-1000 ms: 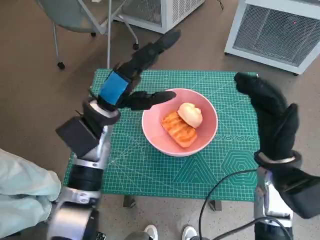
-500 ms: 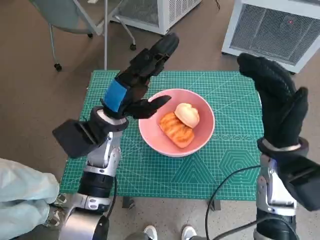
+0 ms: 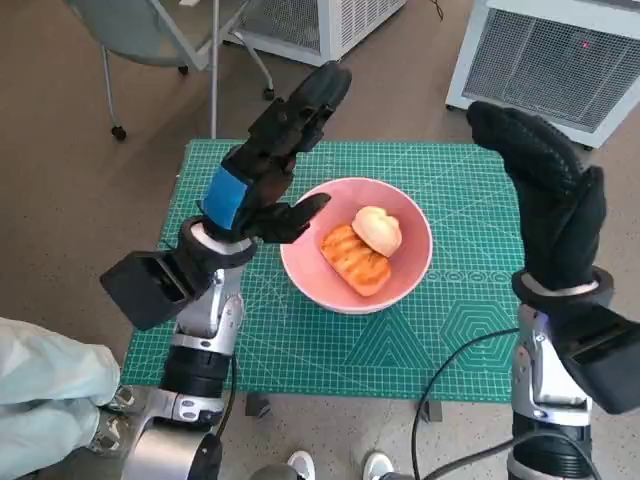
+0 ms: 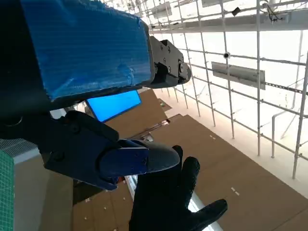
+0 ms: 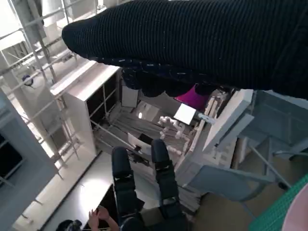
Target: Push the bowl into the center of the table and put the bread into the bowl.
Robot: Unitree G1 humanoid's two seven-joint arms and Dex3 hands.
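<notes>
A pink bowl (image 3: 400,285) sits near the middle of the green mat (image 3: 300,340). Inside it lie an orange ridged bread (image 3: 355,258) and a pale round bun (image 3: 378,230). My left hand (image 3: 265,165) is raised above the mat to the left of the bowl, fingers spread, holding nothing; its thumb reaches toward the bowl's left rim. My right hand (image 3: 545,190) is lifted upright at the mat's right edge, open and empty. The left wrist view shows my left hand (image 4: 96,96) and the gloved right hand (image 4: 168,202) against the ceiling. The right wrist view shows the glove (image 5: 202,43) and the left hand's fingers (image 5: 163,178).
A chair (image 3: 150,40) stands beyond the table's far left corner. White grilled units (image 3: 545,60) stand on the floor behind the table. A cable (image 3: 450,370) loops at the table's near right edge. A pale sleeve of a person (image 3: 40,385) is at the lower left.
Both hands have stayed above the table. The left hand stayed near the bowl's left rim; the right hand stayed upright. The bowl and breads stayed put.
</notes>
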